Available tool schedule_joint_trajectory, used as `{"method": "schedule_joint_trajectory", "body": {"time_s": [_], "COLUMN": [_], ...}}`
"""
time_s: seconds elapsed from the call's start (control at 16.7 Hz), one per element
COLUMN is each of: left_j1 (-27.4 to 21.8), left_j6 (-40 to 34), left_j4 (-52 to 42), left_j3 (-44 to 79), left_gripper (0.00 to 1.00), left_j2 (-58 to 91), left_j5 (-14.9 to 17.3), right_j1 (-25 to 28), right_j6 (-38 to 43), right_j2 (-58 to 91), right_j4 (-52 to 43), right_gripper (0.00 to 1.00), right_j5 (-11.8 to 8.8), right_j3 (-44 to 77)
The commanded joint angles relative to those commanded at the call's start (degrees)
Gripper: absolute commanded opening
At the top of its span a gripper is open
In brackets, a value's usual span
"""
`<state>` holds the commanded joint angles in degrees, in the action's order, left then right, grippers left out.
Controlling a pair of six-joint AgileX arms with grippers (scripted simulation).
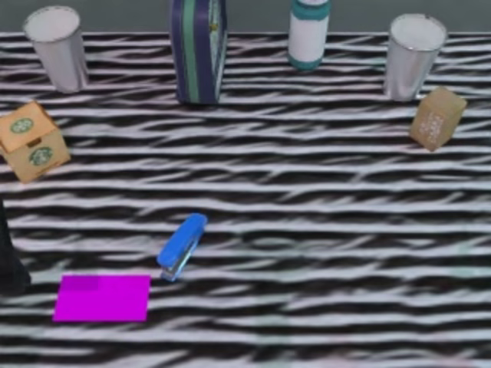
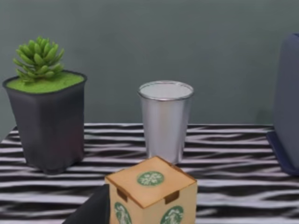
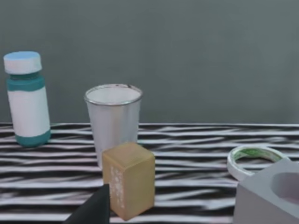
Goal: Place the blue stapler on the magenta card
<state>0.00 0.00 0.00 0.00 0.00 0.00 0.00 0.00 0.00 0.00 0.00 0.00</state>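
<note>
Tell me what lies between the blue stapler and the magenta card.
Nothing: in the top view only a narrow strip of striped tablecloth separates the blue stapler from the magenta card.

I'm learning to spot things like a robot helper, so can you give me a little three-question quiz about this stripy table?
1. True or false: the small bright blue stapler already lies on the flat magenta card.
2. How many shiny silver metal cups stand along the far edge in the top view?
3. Which thing stands nearest the left silver cup? A) the wooden box with green round logos B) the plain tan block C) the white bottle with teal bands

Key: 1 false, it lies on the striped cloth just beside the card's corner. 2 two. 3 A.
</note>
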Motion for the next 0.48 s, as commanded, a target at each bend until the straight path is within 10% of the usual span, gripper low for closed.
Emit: {"method": "schedule_joint_trajectory", "body": {"time_s": [0.48], "left_j1": [-4.27], "left_j6": [-0.75], "left_j4": [-8.49], "left_j3": [11.85], "left_gripper": [1.00], "left_j2": [12.56], "left_j5": [0.27], "right_j1": [0.00], "right_j6": [0.00], "right_j2": [0.00], "right_j4": [0.00], "right_gripper": [1.00], "right_j5": [0.00], "right_j3": [0.00]}}
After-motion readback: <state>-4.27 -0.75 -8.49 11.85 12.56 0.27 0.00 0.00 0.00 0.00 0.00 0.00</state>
